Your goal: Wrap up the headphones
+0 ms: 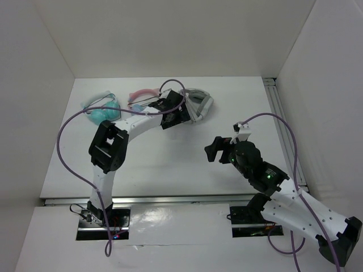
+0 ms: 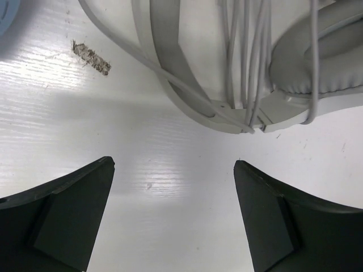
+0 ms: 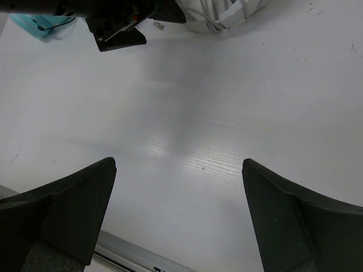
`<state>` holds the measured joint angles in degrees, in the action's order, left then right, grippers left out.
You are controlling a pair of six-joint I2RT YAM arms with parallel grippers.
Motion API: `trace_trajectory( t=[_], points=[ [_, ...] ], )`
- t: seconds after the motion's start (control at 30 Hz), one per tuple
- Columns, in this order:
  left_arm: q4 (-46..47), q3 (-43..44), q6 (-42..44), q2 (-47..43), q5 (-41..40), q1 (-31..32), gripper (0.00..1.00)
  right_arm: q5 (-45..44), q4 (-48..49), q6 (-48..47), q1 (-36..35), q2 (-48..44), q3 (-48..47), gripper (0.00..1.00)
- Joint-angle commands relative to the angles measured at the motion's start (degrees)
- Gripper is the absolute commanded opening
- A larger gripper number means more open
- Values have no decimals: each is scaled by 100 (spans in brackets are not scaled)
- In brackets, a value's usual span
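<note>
The light-grey headphones [image 1: 199, 103] lie at the back of the table, just right of my left gripper [image 1: 173, 117]. In the left wrist view their wide headband [image 2: 164, 62] and a padded ear cup [image 2: 317, 56] fill the top, with the thin grey cable [image 2: 244, 56] wound in several turns across them. My left gripper [image 2: 174, 163] is open just short of them, only bare table between its fingers. My right gripper [image 1: 218, 150] hangs open over mid-table, empty [image 3: 179, 162]. The headphones [image 3: 221, 14] show at the top edge of the right wrist view.
A teal pair [image 1: 102, 111] and a pink-banded pair [image 1: 144, 93] lie at the back left. A brown scuff [image 2: 91, 56] marks the table near the headband. A metal rail [image 1: 283, 130] runs along the right side. White walls enclose the table.
</note>
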<state>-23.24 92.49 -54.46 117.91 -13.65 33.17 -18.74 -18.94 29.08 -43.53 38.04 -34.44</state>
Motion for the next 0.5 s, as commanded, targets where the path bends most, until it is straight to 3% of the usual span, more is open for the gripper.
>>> trace_trajectory(
  t=[0.0,0.23,0.37,0.47],
  points=[
    [-118,251,40,-129,-59,-47,100,134,-84,-8,-33,-16,-274,99],
    [-355,156,163,-592,-23,136,100,187,-329,-8,-33,-130,-458,99],
    [-655,-693,295,-1715,-822,505,100,135,-654,-174,-33,-262,-783,99],
    [-830,-1554,295,-3235,-1446,1067,100,81,-1067,-175,-33,-411,-1240,99]
  ],
)
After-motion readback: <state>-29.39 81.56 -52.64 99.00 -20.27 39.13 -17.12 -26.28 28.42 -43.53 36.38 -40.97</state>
